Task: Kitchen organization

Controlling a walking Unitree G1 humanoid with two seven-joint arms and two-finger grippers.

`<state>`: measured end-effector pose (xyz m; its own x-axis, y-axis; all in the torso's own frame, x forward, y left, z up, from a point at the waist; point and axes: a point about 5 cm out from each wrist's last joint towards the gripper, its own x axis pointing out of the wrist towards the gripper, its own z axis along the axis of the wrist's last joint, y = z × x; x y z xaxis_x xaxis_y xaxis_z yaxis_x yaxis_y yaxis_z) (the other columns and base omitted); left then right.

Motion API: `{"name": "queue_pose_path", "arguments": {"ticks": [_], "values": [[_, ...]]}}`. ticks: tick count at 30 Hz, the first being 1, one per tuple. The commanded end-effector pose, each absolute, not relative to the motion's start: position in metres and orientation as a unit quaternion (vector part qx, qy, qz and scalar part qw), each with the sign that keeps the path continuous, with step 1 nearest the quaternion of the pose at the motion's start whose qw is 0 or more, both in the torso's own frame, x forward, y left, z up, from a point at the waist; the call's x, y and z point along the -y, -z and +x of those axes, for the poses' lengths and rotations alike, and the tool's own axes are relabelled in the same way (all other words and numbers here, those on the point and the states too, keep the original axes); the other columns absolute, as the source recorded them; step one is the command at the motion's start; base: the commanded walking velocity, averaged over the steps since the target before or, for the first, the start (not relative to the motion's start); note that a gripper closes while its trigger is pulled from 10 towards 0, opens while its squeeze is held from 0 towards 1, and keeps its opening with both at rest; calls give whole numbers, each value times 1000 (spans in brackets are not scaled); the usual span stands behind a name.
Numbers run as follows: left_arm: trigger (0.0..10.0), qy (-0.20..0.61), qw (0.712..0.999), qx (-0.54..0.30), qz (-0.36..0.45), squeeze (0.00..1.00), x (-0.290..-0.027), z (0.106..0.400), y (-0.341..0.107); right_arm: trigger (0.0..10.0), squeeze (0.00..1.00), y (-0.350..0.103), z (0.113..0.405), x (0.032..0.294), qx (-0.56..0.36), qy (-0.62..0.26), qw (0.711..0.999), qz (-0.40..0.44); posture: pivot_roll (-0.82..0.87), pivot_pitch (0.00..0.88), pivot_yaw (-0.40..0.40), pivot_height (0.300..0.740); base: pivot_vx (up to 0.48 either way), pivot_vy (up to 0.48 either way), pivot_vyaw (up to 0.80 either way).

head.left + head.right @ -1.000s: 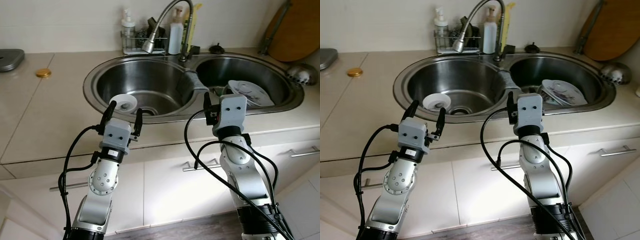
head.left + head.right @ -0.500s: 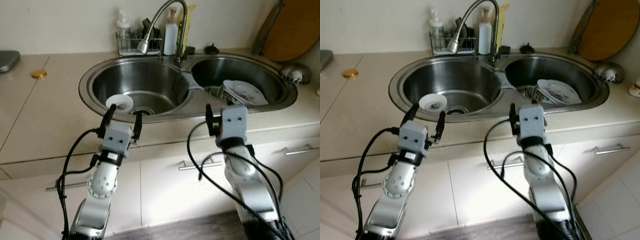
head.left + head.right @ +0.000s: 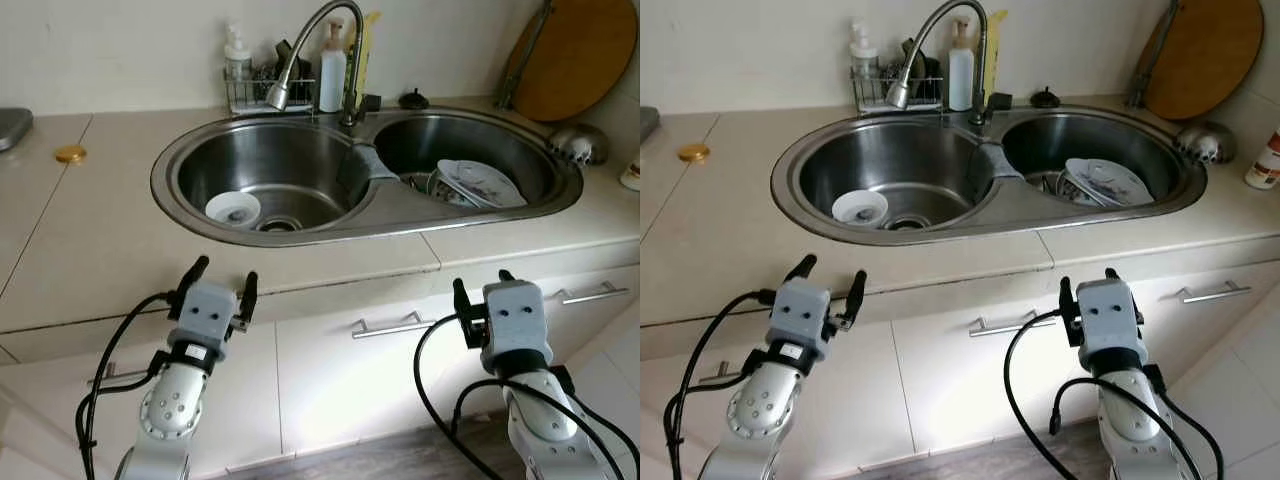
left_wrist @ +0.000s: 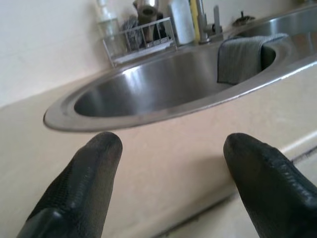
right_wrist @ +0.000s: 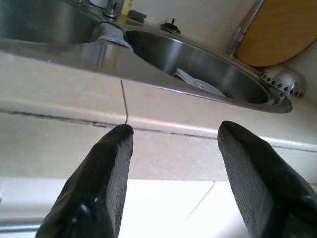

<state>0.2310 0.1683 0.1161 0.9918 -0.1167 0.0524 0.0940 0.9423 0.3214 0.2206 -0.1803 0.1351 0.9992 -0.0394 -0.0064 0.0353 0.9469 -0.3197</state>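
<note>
Dishes are sitting unsorted in the double sink (image 3: 395, 215), so by my judgement the organizing is barely beginning: a small white bowl (image 3: 232, 208) is lying by the drain of the left basin, at about 12 o'clock from the left tool (image 3: 220, 282), and a stack of plates (image 3: 478, 183) is leaning in the right basin, at about 12 o'clock from the right tool (image 3: 481, 288). Both tools are hanging just in front of the front edge of the surface (image 3: 90, 250), a little above its height, well apart from the dishes and touching nothing; the left tool's fingers (image 4: 86, 183) are standing apart with nothing between them, and the right tool's fingers (image 5: 99, 183) are likewise standing apart and carrying nothing. Everything in the basins is waiting to be lifted out and put somewhere, and where that place is cannot be told from these views. A grey cloth (image 3: 365, 163) is draping over the divider between the basins, under the curved tap (image 3: 310, 45). The surface is pale beige stone, running along a light wall; a wire rack with bottles (image 3: 262, 85) is standing at 12 o'clock behind the sink, a small gold lid (image 3: 70, 154) is lying at 10 o'clock, a round wooden board (image 3: 575, 55) is leaning at 2 o'clock with a metal colander (image 3: 575, 142) just beside it. Cream cabinets with bar handles (image 3: 400, 326) are filling the space beneath, above a dark floor.
</note>
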Motion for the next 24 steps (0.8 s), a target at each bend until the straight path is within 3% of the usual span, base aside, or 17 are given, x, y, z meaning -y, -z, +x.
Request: {"name": "queue_pose_path", "arguments": {"ticks": [1,24], "values": [[10000,58,986,17,157,0,-168,226,-115,10000,0,-140,215,177,-1,5,984,-180,75,0,-29,740,0,0,0],[10000,47,988,-24,146,0,-175,209,-116,10000,0,-138,206,171,6,-8,980,-200,98,0,-37,740,0,0,0]]}}
